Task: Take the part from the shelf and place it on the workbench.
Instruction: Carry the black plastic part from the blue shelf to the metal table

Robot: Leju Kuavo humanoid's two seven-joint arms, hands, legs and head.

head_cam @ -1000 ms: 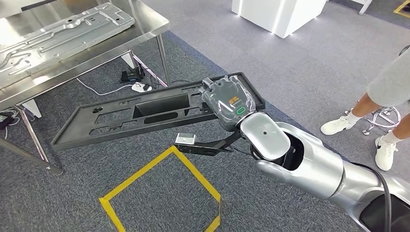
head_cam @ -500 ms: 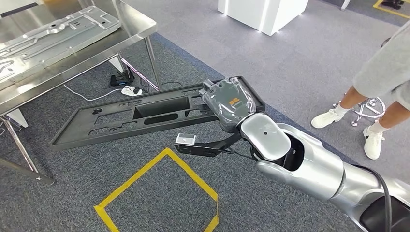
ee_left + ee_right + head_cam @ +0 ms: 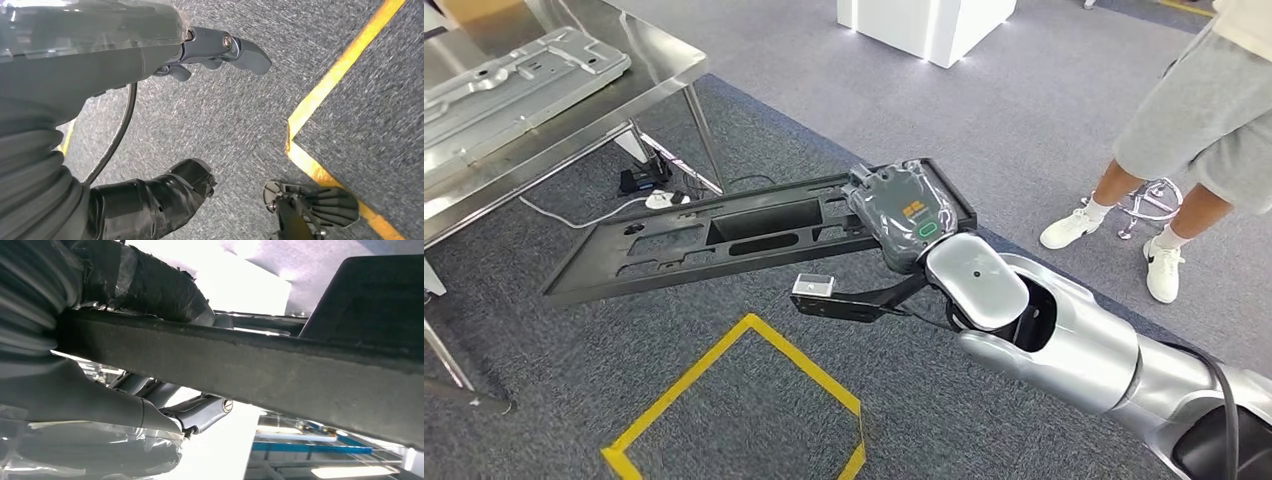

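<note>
One right robot hand (image 3: 907,213) gripping black part (image 3: 724,235) — view shifted, part still aloft, workbench (image 3: 574,95) further left

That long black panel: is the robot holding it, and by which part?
Yes. The right hand grips the black panel at one end, closed over its edge; the rest sticks out unsupported above the carpet. The left hand holds nothing.

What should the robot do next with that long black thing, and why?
Probably keep carrying it toward the metal workbench and lift it a little. The right hand grips one end of the black part, which hangs over the carpet, lower than the bench top and off to its side. The left hand hangs down holding nothing, so it could perhaps steady the far end.
</note>
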